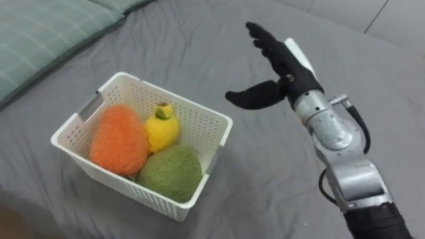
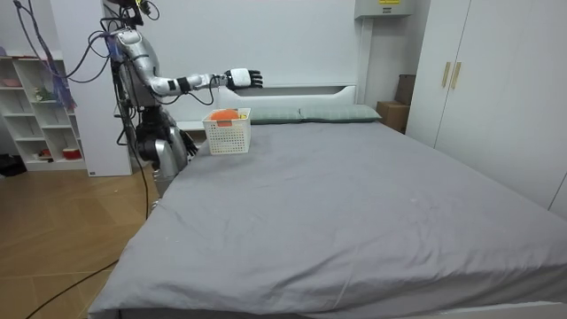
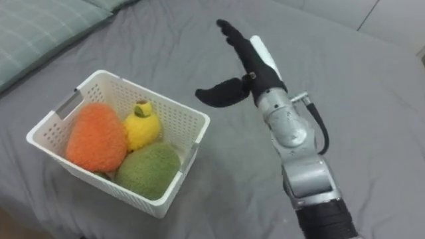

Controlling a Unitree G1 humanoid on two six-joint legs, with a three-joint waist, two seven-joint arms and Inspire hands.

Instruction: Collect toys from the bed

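Well, starting at the left: the checked pillow [image 1: 40,40] lies along the head edge of the bed [image 1: 219,40]. Just beside it stands the white slatted basket [image 1: 214,136], close to the bed's corner on my side. All the toys I can see are already in it. The orange plush toy [image 1: 118,141] fills the left half, the yellow plush fruit [image 1: 163,127] is wedged against the back wall, and the green plush toy [image 1: 170,172] sits at the front right. I see no other toy on the sheet, so I judge the collecting is about done.

To the right of the basket my right hand [image 1: 282,66] hovers above the sheet. Its fingers are straight, its thumb is spread toward the basket's near corner, and it holds nothing.

My worry is that corner. If I swing left carelessly, my thumb could catch the rim and shove or tip the light basket on the soft mattress. The orange and green toys stand as high as the rim, so a tilt could roll them out or send the basket over the bed's edge.
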